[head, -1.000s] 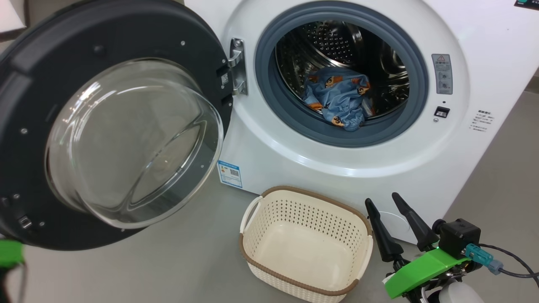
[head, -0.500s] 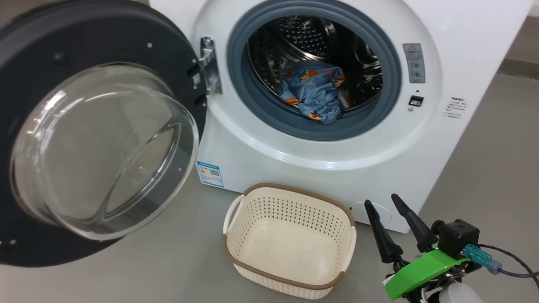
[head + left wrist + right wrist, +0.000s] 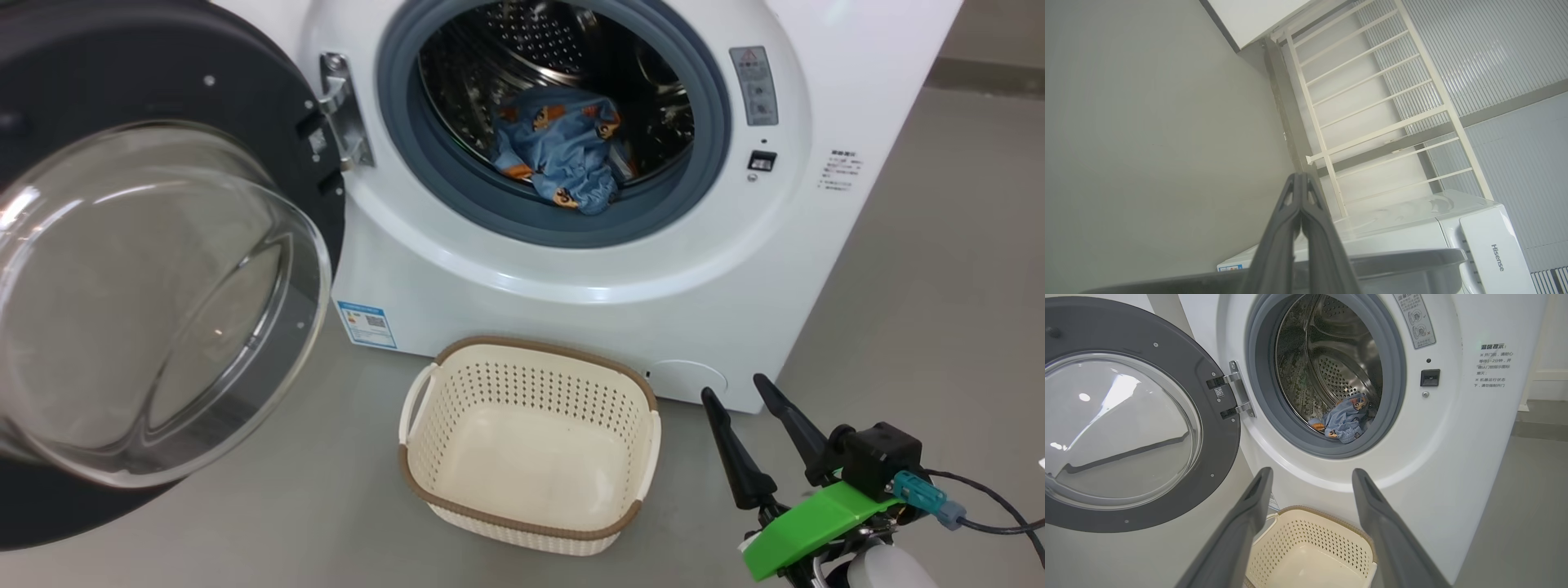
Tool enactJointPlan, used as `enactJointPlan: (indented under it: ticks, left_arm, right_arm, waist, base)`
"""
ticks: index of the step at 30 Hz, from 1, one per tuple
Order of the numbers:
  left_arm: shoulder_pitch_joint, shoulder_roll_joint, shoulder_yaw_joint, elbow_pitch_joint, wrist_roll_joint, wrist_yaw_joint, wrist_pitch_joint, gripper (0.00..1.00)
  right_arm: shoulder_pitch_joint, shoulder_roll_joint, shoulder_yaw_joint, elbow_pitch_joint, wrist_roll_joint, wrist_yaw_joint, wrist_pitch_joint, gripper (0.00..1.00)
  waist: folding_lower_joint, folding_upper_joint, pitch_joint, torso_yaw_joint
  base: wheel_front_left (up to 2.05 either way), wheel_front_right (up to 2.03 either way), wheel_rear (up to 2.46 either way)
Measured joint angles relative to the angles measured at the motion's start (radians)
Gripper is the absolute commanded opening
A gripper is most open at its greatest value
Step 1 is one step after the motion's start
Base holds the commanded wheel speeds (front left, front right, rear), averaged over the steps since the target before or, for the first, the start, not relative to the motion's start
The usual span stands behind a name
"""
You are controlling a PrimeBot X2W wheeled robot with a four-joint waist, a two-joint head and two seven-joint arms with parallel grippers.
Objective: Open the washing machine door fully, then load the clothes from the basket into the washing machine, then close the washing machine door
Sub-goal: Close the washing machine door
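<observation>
Loading apparently done: blue bear-print clothes (image 3: pixel 563 155) in steel drum (image 3: pixel 522 37). Left fingers (image 3: pixel 1282 228) clenched empty, right fingers (image 3: pixel 735 457) released. Next: swing glossy round black door (image 3: pixel 163 73), 9 o'clock, shut.

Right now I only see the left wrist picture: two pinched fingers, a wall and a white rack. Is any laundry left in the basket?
Observer: No, the basket is empty.
Operator: Where are the clothes, then?
Observer: The clothes lie inside the drum of the washing machine, their lower edge against the grey gasket.
Operator: Is the other hand busy?
Observer: No. The right gripper is open and holds nothing, just right of the basket.
Operator: And the door?
Observer: The washing machine door stands wide open, swung out to the left on its hinge.
</observation>
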Motion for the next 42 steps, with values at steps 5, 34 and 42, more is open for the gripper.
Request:
enactJointPlan:
  ticks: [5,34,42]
  left_arm:
    - [-0.042,0.019,0.001,0.102,-0.009,-0.012,0.049,0.0]
    - [0.022,0.033,-0.095,0.081,-0.081,-0.079,0.572,0.0]
    - [0.157,-0.014,-0.092,-0.098,-0.145,-0.079,0.704,0.0]
  right_arm:
    - [-0.015,0.002,-0.007,-0.001,-0.016,0.0,0.0,1.0]
    - [-0.016,0.019,-0.029,0.001,-0.031,0.0,0.0,1.0]
    - [-0.004,0.02,-0.042,-0.004,-0.012,0.0,0.0,1.0]
  waist:
    - [0.0,0.0,0.024,-0.018]
    - [0.0,0.0,-0.012,-0.011]
    - [0.0,0.0,-0.031,-0.019]
  base:
    - [0.0,0.0,0.0]
    - [0.0,0.0,0.0]
    - [0.0,0.0,0.0]
